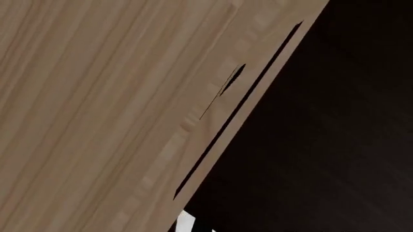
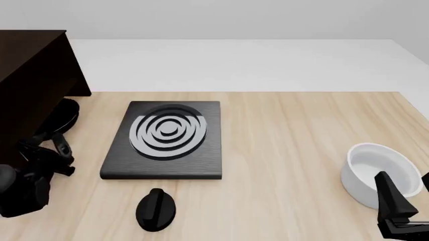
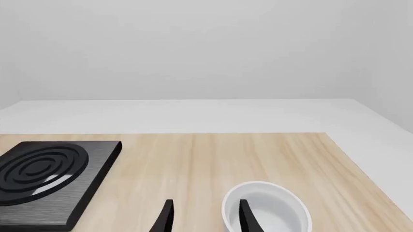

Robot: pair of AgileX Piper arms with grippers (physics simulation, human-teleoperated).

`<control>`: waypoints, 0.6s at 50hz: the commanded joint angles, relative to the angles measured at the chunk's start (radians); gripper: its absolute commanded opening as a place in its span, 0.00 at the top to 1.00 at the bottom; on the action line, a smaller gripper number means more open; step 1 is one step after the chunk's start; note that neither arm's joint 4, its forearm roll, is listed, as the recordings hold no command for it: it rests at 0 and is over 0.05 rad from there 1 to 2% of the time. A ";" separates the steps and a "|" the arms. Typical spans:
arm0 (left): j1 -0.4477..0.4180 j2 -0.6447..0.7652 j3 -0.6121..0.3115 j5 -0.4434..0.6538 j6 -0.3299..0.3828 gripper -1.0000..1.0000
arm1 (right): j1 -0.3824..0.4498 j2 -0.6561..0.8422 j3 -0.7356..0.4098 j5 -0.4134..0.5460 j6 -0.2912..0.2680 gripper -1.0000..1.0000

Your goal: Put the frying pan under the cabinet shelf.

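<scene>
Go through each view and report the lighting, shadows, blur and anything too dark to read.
Front view: flat, even light, sharp, faint shadows; the frying pan and left claw merge black into the dark cabinet. Left wrist view: close on table wood, about half near-black, nothing readable there. Right wrist view: crisp, soft shading inside the white bowl, no glare.

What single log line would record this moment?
pan: at cabinet, placement unclear | left pincer: by pan, grip unclear | right pincer: open, near bowl | hob: mid-table
</scene>
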 commanded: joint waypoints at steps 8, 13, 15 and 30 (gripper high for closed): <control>-0.008 -0.017 -0.118 0.222 0.837 0.00 | 0.000 -0.001 0.000 0.000 0.000 0.00; -0.038 -0.142 0.049 0.165 0.851 0.00 | 0.000 0.000 0.000 0.000 0.000 0.00; -0.074 -0.139 0.103 0.107 0.802 0.00 | 0.000 0.000 0.000 0.000 0.000 0.00; -0.231 -0.443 0.488 0.012 0.806 0.00 | 0.000 -0.001 0.000 0.000 0.000 0.00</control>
